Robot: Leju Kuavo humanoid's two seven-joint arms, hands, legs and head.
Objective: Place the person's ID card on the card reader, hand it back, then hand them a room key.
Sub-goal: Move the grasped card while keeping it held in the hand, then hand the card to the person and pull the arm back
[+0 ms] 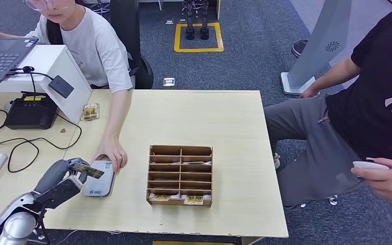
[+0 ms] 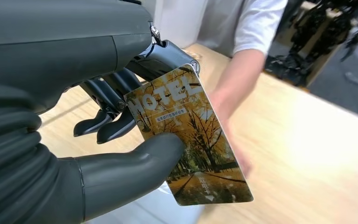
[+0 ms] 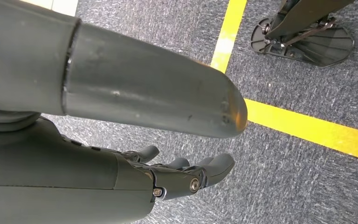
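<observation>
Left hand (image 1: 74,171) gripped a card (image 1: 88,170), pinched between thumb and fingers, held just over the near end of the grey card reader (image 1: 99,179) on the wooden table (image 1: 235,127). In the left wrist view the card (image 2: 189,135) showed a yellow autumn-tree print with "HOTEL" lettering, thumb pressed on its face. A person's hand (image 1: 111,153) rested at the reader's far end, touching it. Wooden slotted card box (image 1: 180,175) sat just right of the reader, cards in its nearest row. Right hand (image 3: 186,175) hung over grey carpet with a yellow line (image 3: 307,128), fingers apart and loosely extended, holding nothing. Second person at right held a white object (image 1: 370,165).
</observation>
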